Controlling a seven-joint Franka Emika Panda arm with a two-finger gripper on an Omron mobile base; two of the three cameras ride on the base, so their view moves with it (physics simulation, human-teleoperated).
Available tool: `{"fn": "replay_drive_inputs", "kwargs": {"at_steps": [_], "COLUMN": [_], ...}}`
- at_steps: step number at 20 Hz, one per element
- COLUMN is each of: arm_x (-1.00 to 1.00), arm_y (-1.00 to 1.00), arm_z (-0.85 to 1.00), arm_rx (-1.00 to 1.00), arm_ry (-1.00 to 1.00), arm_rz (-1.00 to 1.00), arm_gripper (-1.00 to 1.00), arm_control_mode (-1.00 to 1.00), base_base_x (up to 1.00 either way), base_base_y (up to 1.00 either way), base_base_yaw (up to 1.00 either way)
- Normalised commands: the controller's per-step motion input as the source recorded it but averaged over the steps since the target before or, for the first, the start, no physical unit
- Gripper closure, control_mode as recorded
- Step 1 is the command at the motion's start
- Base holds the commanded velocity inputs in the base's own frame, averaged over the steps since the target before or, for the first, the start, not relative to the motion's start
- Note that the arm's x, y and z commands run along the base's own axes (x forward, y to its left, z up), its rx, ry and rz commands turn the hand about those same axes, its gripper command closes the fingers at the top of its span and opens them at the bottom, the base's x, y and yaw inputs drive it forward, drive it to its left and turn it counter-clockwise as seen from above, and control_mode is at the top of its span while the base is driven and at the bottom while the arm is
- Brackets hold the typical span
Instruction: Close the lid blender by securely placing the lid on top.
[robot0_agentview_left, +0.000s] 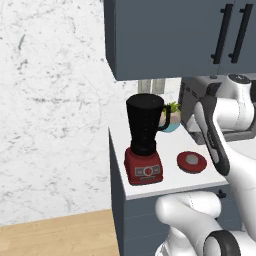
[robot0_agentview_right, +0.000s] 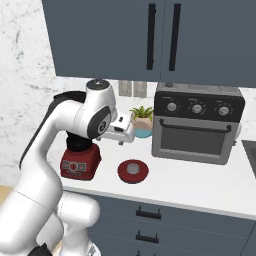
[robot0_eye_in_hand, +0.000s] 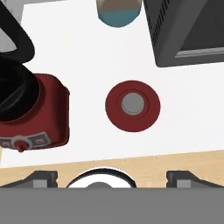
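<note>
The lid (robot0_eye_in_hand: 132, 105) is left flat on the surface (robot0_eye_in_hand: 87, 57) beside the open blender (robot0_agentview_left: 144, 140), ready for pickup, under spread, empty fingers (robot0_eye_in_hand: 43, 178).

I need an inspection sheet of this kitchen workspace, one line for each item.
Surface: white counter, lid and blender standing apart on it.
Job's things: blender upright, jar open on top; lid flat on the counter, knob up, between blender and toaster oven.
Clutter: toaster oven; potted plant at the back.
Grippers: gripper above the lid, fingers apart, holding nothing.
Cables: nothing seen.
Surroundings: grey upper cabinets, marble wall, wooden floor.
</note>
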Motion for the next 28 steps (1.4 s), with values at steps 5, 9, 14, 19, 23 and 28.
{"fn": "replay_drive_inputs", "kwargs": {"at_steps": [5, 9, 14, 19, 23, 28], "arm_x": [-0.08, 0.00, 0.00, 0.08, 0.16, 0.12], "arm_y": [-0.21, -0.12, 0.00, 0.00, -0.02, -0.11], "arm_z": [-0.24, -0.50, -0.54, -0.43, -0.34, -0.17], "arm_rx": [-0.03, -0.01, 0.00, 0.00, 0.00, 0.00], "arm_ry": [0.08, 0.00, 0.00, 0.00, 0.00, 0.00], "arm_rz": [0.00, 0.00, 0.00, 0.00, 0.00, 0.00], "arm_gripper": [-1.00, -1.00, -1.00, -1.00, -1.00, -1.00], "arm_control_mode": [-1.00, -1.00, -1.00, -1.00, -1.00, -1.00], "base_base_x": [0.00, 0.00, 0.00, 0.00, 0.00, 0.00], "base_base_y": [0.00, 0.00, 0.00, 0.00, 0.00, 0.00], "base_base_yaw": [0.00, 0.00, 0.00, 0.00, 0.00, 0.00]}}
